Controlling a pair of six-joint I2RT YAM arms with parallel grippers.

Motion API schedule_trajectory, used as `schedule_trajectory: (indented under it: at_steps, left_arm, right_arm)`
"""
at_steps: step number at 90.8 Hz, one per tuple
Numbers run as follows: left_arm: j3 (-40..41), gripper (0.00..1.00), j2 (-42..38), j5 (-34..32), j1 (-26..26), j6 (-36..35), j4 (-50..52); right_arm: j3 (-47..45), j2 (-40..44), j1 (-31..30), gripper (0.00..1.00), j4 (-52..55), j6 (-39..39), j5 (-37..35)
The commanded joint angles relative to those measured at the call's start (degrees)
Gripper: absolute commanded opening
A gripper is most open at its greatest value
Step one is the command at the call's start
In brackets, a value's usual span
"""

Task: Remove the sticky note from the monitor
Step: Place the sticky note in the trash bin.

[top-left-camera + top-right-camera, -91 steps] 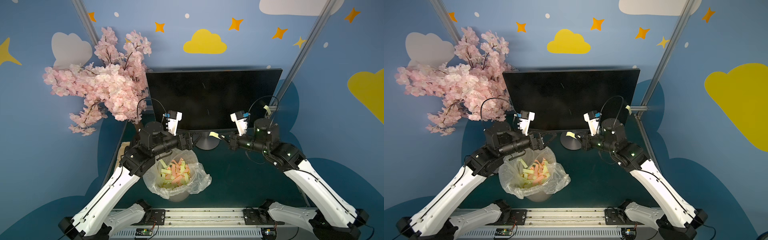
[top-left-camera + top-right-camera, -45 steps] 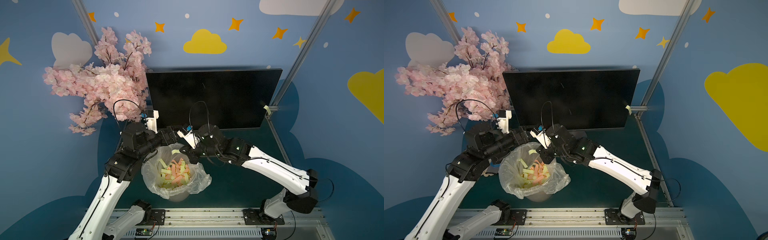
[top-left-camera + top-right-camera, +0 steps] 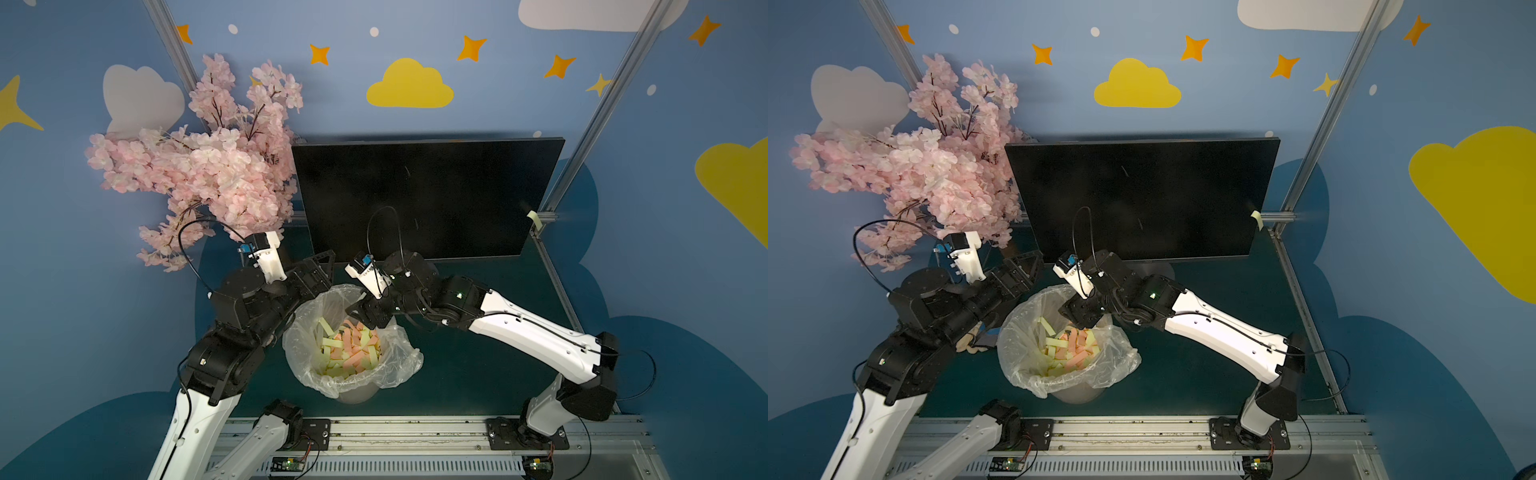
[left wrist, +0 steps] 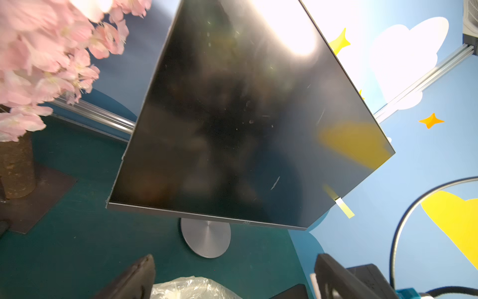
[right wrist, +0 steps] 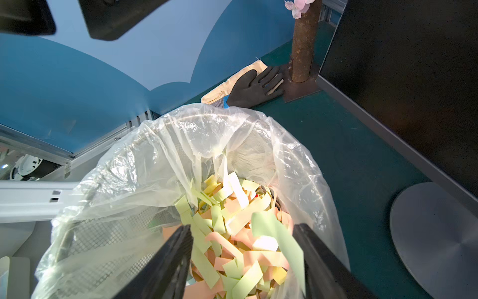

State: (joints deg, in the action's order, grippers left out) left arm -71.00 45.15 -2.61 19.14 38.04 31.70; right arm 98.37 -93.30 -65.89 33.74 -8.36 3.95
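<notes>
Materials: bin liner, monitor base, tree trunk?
Bin liner: thin clear plastic film, glossy; it crinkles and the mesh bin shows through.
Monitor base: looks like brushed metal, matte grey with radial sheen.
Tree trunk: rough brown bark, real wood or a moulded imitation; cannot tell.

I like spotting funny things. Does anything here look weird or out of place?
Yes. A black work glove lies on the table beside the tree trunk, and a yellow sticky note hangs off one edge of the monitor.

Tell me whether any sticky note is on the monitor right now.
Yes, a pale yellow sticky note juts from the edge of the monitor in the left wrist view.
</notes>
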Motion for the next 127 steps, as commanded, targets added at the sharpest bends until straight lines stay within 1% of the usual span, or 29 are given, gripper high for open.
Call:
schedule_trajectory:
  at_steps: [1,16,27,40,63,72,112,127]
  left_arm:
    - [1.0,1.0,0.2,-1.5,-0.2,0.4,-0.2]
    - [1.4,1.0,0.1,-1.0,-0.2,0.7,-0.9]
    - [1.9,1.0,0.1,0.0,-0.2,1.0,-1.7]
    - [2.6,1.0,0.1,1.0,-0.3,1.9,-2.4]
    - [3.1,1.0,0.3,1.9,-0.2,2.5,-3.2]
    - [3.3,1.0,0.1,2.1,-0.2,2.6,-3.3]
    - [3.7,1.0,0.1,2.5,-0.3,2.7,-3.7]
    - [3.7,1.0,0.1,2.8,-0.2,2.7,-4.1]
  right_arm:
    - [-0.8,1.5,-0.3,0.71,-2.3,-0.1,-0.4]
    - [-2.3,3.1,-0.4,0.77,-2.9,-0.2,0.8]
    - [-5.2,4.7,-0.2,0.8,-2.6,0.6,-1.7]
    - [-7.9,6.3,0.1,0.82,-2.7,0.9,-3.1]
    - [-9.6,6.8,0.1,0.84,-1.3,2.4,-6.2]
    - [-9.9,7.0,0.1,0.88,-1.1,2.9,-7.4]
    - [-10.3,5.7,0.5,0.89,-0.6,2.8,-7.1]
    - [-9.6,7.0,1.0,0.89,-0.3,2.9,-7.6]
